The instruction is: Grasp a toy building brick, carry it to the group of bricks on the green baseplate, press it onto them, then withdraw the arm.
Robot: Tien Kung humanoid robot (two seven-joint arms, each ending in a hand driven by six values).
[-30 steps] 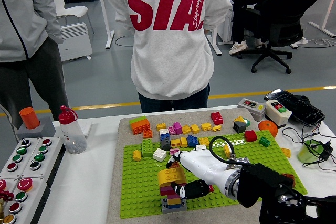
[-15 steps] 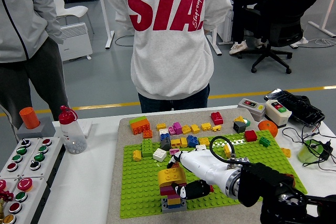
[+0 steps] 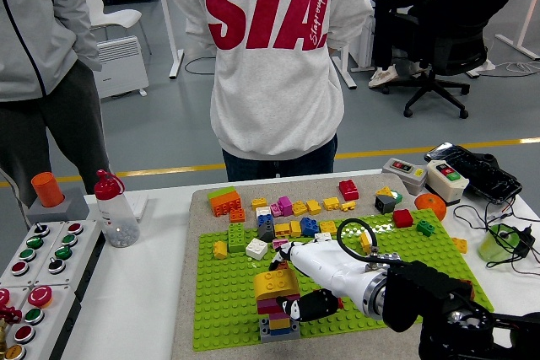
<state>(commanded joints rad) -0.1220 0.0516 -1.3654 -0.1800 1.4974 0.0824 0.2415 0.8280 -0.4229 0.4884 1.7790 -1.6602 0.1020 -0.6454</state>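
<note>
A green baseplate lies on a grey mat in the head view. On its near middle stands a stack of bricks with a grey brick at the bottom and a yellow brick on top. My right hand reaches in from the lower right and sits against the stack's right side. Its fingers curl over the yellow brick's far right edge, and the black thumb presses the stack lower down. Loose bricks lie in rows along the plate's far edge. My left arm is out of view.
A red-capped bottle and button boxes stand at the left. Switch boxes, an orange disc and a green cup with cables sit at the right. A person in a white sweatshirt stands at the far edge, back turned.
</note>
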